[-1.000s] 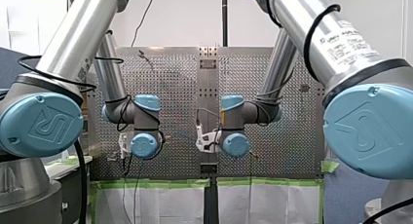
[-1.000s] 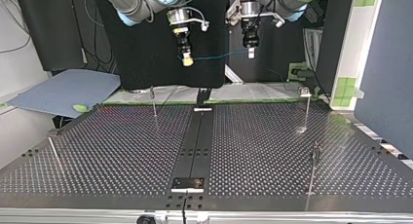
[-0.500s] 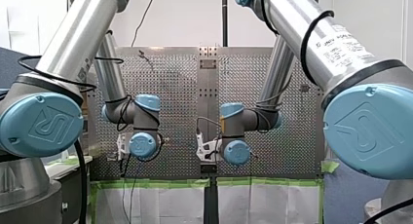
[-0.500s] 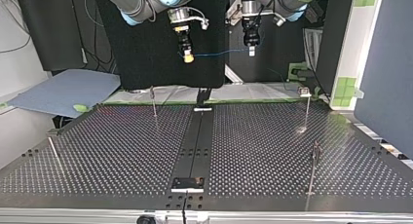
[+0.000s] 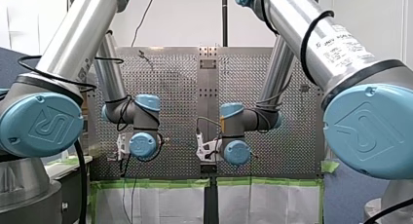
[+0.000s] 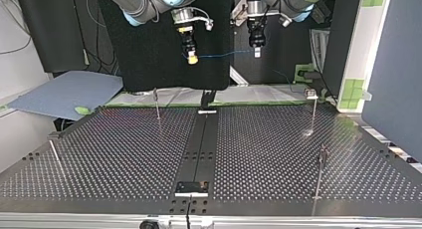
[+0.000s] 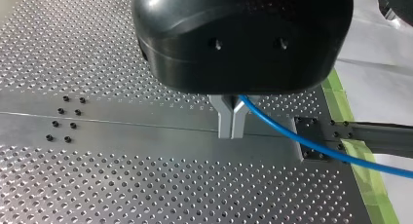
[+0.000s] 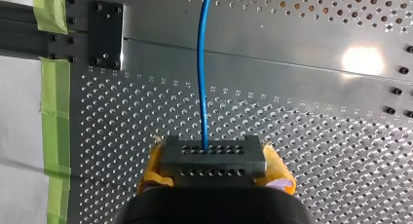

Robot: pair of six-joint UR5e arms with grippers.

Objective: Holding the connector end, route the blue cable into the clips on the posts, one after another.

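Right claw (image 8: 214, 169): its yellow pads (image 8: 278, 169) pinched the black connector (image 8: 213, 155) from both sides.
Left claw (image 7: 231, 119): its metal fingers (image 7: 224, 121) were pressed together on the blue cable (image 7: 302, 142), which led away from them to one side.
Blue cable: in the right wrist view it ran straight ahead from the connector. In the top view it hung nearly level in the air between the two claws, beyond the far edge of the tabletop (image 6: 124, 149).
Posts (image 6: 157, 103): thin posts stood on the tabletop, spread toward its corners and well apart from the cable.
Height: both claws were held high above the tabletop.
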